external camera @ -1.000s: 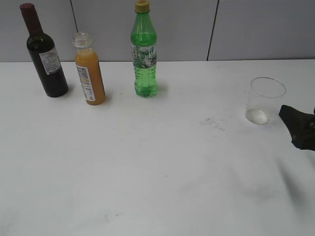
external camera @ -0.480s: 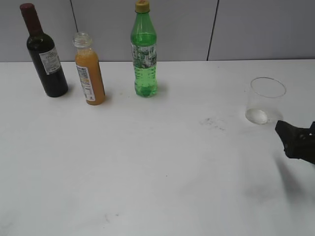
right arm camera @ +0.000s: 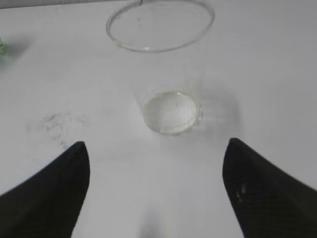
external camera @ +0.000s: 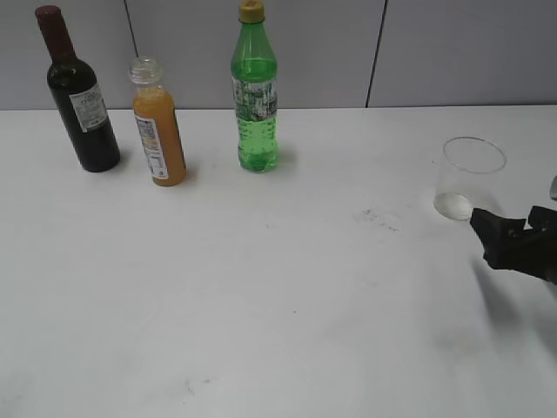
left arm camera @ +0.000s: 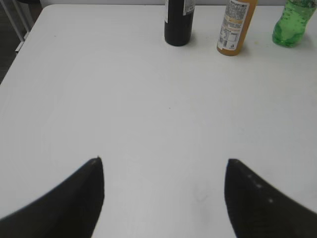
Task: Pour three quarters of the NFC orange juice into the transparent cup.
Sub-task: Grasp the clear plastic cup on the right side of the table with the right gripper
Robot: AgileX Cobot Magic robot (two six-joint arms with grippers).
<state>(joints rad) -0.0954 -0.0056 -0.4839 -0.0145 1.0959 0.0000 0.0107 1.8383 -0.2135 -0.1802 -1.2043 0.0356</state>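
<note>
The NFC orange juice (external camera: 158,131) stands upright and capless at the back left, between two taller bottles; it also shows in the left wrist view (left arm camera: 235,27). The transparent cup (external camera: 470,177) stands empty at the right; in the right wrist view the cup (right arm camera: 166,74) is just ahead of the jaws. My right gripper (right arm camera: 156,148) is open and empty, low over the table just in front of the cup; in the exterior view it (external camera: 489,233) enters from the right edge. My left gripper (left arm camera: 163,166) is open and empty, far in front of the bottles, and does not show in the exterior view.
A dark wine bottle (external camera: 80,96) stands left of the juice and a green bottle (external camera: 255,96) right of it. A grey wall runs behind the white table (external camera: 278,287). Faint dark smudges (external camera: 379,218) mark the table left of the cup.
My right gripper has moved left and down in the exterior view, coming closer to the base of the cup. Bottles and cup have not moved.
</note>
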